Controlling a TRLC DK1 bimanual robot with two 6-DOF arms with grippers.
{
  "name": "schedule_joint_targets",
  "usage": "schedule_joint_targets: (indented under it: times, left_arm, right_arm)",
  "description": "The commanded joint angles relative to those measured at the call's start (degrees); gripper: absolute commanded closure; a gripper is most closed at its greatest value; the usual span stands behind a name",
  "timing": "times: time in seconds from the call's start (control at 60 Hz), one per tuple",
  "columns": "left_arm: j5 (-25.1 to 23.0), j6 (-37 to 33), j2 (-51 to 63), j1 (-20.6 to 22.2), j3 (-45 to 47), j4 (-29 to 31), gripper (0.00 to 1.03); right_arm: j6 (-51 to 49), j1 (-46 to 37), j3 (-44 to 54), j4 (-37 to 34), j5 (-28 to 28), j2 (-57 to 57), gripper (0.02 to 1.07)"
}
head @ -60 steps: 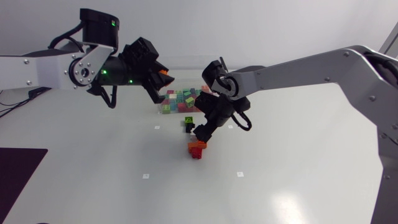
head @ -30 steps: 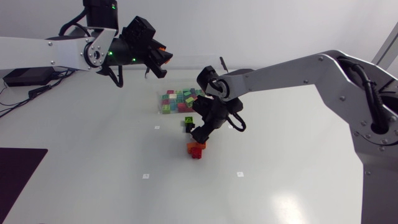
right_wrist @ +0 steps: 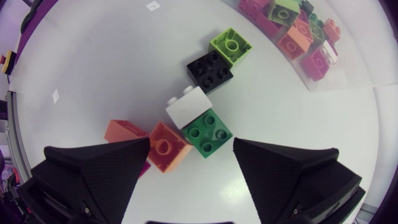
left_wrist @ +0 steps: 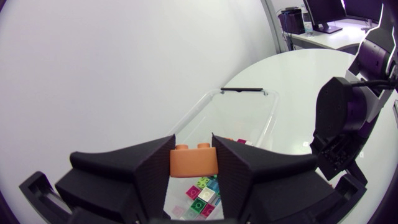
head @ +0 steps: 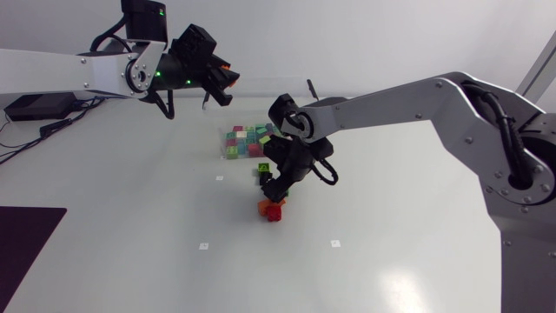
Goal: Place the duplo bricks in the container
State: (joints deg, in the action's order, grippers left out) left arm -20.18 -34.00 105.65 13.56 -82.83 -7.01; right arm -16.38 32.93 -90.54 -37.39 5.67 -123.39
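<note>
1. Head view: the left gripper (head: 222, 83) hung above and behind the container (head: 222, 153), clamped on an orange brick (head: 228, 73). The right gripper (head: 276, 186) stood in front of the container, over the loose bricks (head: 274, 209), so the right arm was the nearer to them.
2. Left wrist view: the orange brick sat pinched between both fingers, its long axis spanning the gap. The container lay ahead and below, with pink and green bricks (left_wrist: 202, 194) inside.
3. Right wrist view: the fingers stood wide and held nothing. A green brick (right_wrist: 208, 132) lay just ahead, between them, touching a white brick (right_wrist: 189, 106) on its container side.
</note>
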Motion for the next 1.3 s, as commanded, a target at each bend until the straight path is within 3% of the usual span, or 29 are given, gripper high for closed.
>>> schedule_joint_targets:
  times: [0.0,0.683,0.85,0.883,0.983,1.017,1.067,1.283]
  left_arm:
    - [-0.73,1.65,2.72,-0.47,-3.22,-1.08,0.77]
    - [2.52,4.12,18.63,-1.26,-19.65,-0.64,0.76]
    - [3.22,4.12,21.18,-1.26,-23.26,2.08,0.75]
    - [3.22,4.03,21.09,-1.17,-23.70,3.05,0.68]
    - [3.22,4.03,19.51,-1.08,-23.70,5.77,0.21]
    - [3.13,4.03,18.54,-0.99,-23.61,7.01,0.12]
    - [2.96,4.03,17.05,-0.99,-23.08,7.97,0.05]
    - [0.85,4.03,5.89,-0.82,-13.94,8.06,0.05]
  right_arm:
    - [1.62,0.56,-1.74,-1.02,-0.66,-1.85,0.10]
    - [2.85,0.65,-3.76,-1.37,-1.63,-2.91,0.10]
    - [3.11,0.21,-4.03,-1.11,-1.72,-2.29,0.10]
    - [3.11,0.12,-3.94,-1.02,-1.80,-2.03,0.10]
    - [3.37,-0.41,-3.32,-0.41,-1.80,-1.06,0.10]
    - [3.46,-0.67,-3.32,-0.32,-1.80,-1.06,0.10]
    - [3.64,-0.76,-3.32,-0.14,-1.80,-1.06,0.10]
    - [4.69,-0.76,-4.82,0.21,-2.33,-1.59,0.10]
